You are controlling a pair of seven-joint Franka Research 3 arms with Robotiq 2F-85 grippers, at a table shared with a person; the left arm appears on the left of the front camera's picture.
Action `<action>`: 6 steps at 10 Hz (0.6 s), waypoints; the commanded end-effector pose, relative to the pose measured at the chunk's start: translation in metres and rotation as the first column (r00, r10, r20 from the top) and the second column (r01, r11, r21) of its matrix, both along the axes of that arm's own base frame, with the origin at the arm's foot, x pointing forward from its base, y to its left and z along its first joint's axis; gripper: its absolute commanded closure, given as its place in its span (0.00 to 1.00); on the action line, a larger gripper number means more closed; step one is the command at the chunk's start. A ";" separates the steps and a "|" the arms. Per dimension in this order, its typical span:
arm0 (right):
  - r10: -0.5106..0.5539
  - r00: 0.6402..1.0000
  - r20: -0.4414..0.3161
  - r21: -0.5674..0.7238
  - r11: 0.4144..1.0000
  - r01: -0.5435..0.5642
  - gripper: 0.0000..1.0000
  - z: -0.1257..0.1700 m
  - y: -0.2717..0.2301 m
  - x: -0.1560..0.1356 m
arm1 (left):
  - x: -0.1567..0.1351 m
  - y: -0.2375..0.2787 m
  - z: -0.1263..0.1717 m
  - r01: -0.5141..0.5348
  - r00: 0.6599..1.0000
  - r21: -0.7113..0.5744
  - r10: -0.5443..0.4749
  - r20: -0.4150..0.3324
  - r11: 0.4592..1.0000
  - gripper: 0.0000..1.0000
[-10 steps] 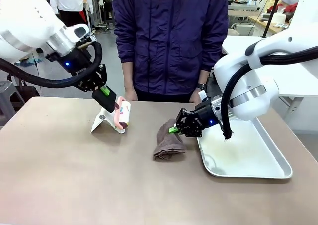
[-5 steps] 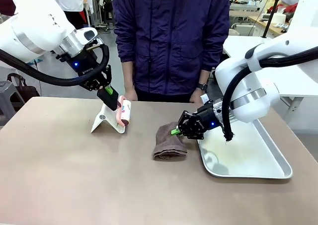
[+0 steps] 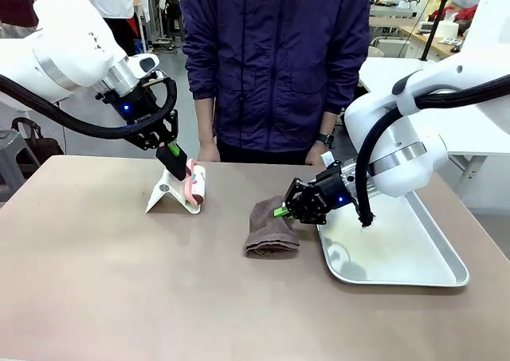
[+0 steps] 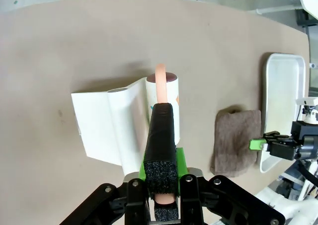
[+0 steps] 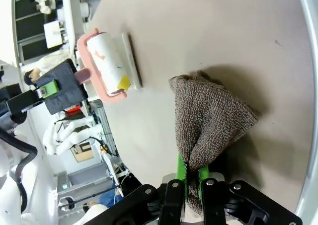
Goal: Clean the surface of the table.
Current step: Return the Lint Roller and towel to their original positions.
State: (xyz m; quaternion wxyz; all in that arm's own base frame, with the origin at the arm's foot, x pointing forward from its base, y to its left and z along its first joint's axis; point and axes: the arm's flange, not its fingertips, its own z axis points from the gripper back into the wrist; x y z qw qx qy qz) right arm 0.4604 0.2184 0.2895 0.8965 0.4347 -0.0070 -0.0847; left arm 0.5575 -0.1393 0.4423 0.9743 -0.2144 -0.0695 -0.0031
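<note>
Beneath the left gripper (image 3: 178, 164), clamped on the lint roller's (image 3: 195, 183) pink handle, the roller has been lowered back toward its white stand (image 3: 169, 196). The right gripper (image 3: 282, 210) stays pinched on the brown towel (image 3: 271, 231), bunched on the bench (image 3: 119, 281) below; wiping looks unstarted.

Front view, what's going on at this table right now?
Two robot arms are working on the brown table. The left gripper is shut on the pink handle of a lint roller, whose roll sits at a white folded stand on the table. The right gripper is shut on a corner of a brown towel, which rests beside a metal tray. A person stands at the far side.
</note>
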 end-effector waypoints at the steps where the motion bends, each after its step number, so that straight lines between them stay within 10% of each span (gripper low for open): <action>1: -0.010 1.000 -0.009 0.023 1.000 0.010 0.90 -0.001 0.005 0.005 | 0.004 -0.002 0.006 -0.005 1.000 0.027 0.006 -0.022 1.000 0.78; 2: -0.005 1.000 -0.012 0.022 1.000 0.005 0.90 -0.001 0.006 0.006 | 0.003 -0.002 0.006 -0.001 1.000 0.038 0.002 -0.025 0.999 0.78; 3: -0.005 1.000 -0.021 0.028 1.000 0.005 0.65 -0.001 0.006 0.006 | 0.003 -0.002 0.005 0.008 0.999 0.044 -0.006 -0.048 0.999 0.25; 5: -0.005 0.999 -0.036 0.032 0.999 0.006 0.09 -0.003 0.006 0.007 | 0.003 -0.003 0.005 -0.006 0.999 0.045 0.008 -0.048 0.999 0.00; 6: -0.004 0.999 -0.045 0.035 0.999 0.006 0.00 -0.004 0.006 0.008 | 0.004 -0.003 0.004 -0.009 0.999 0.047 0.011 -0.047 0.999 0.00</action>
